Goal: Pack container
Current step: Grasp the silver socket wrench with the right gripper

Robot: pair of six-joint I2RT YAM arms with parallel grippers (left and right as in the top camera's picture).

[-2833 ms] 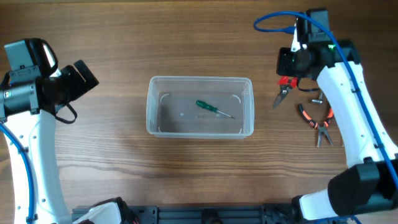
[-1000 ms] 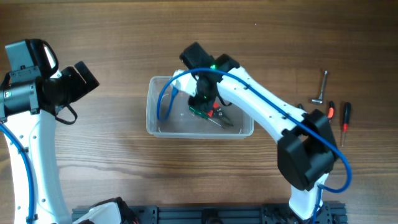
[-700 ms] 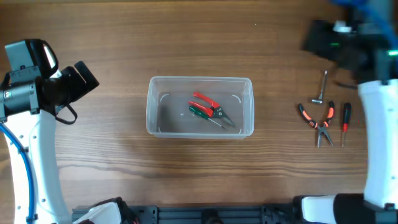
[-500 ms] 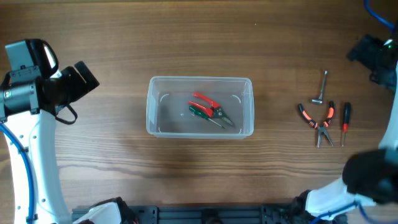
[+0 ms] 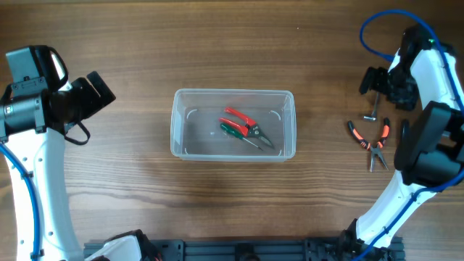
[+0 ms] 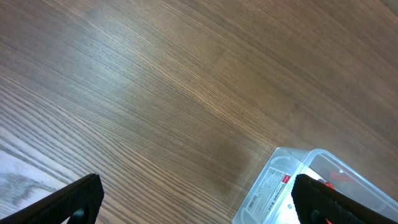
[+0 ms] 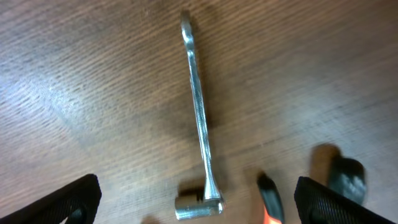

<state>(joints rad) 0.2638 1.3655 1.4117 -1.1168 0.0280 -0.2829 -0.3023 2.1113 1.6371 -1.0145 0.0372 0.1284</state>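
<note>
The clear plastic container (image 5: 175, 123) stands mid-table. In it lie red-handled cutters (image 5: 243, 122) and a green-handled screwdriver (image 5: 235, 131). My right gripper (image 5: 378, 85) hovers open at the far right, above a silver socket wrench (image 5: 374, 109). From the right wrist that wrench (image 7: 199, 124) lies between my spread right fingers (image 7: 68, 200), untouched. My left gripper (image 5: 101, 90) hangs open at the far left, holding nothing. Its wrist view catches the container's corner (image 6: 283, 183) beside one left finger (image 6: 323, 200).
Orange-and-black pliers (image 5: 370, 142) lie just below the wrench; one handle tip (image 7: 269, 198) shows in the right wrist view. A black-and-red screwdriver (image 5: 403, 135) lies beside the pliers, partly under the right arm. Bare wood surrounds the container.
My right arm carried the red cutters into the container, let them go there, then swung back to the far right, now open over the wrench. The left arm stayed still.
</note>
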